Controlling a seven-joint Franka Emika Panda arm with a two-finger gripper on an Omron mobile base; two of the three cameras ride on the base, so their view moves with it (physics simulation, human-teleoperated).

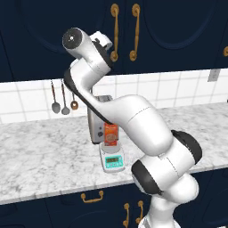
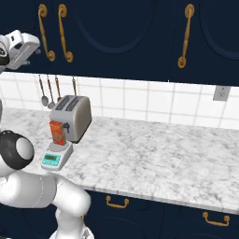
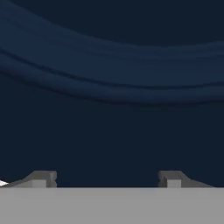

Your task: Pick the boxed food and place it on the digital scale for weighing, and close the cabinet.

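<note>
The cabinet spans the top of the frame, doors looking shut. The hand faces a door panel with fingers wide apart, holding nothing. The boxed food stands on the digital scale, centre frame on the table. Closing seems finished; next, probably retreat.

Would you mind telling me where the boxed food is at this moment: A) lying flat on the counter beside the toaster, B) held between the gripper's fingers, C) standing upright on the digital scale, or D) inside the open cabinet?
C: the boxed food stands upright on the digital scale, just in front of the toaster, with no gripper finger near it.
</note>
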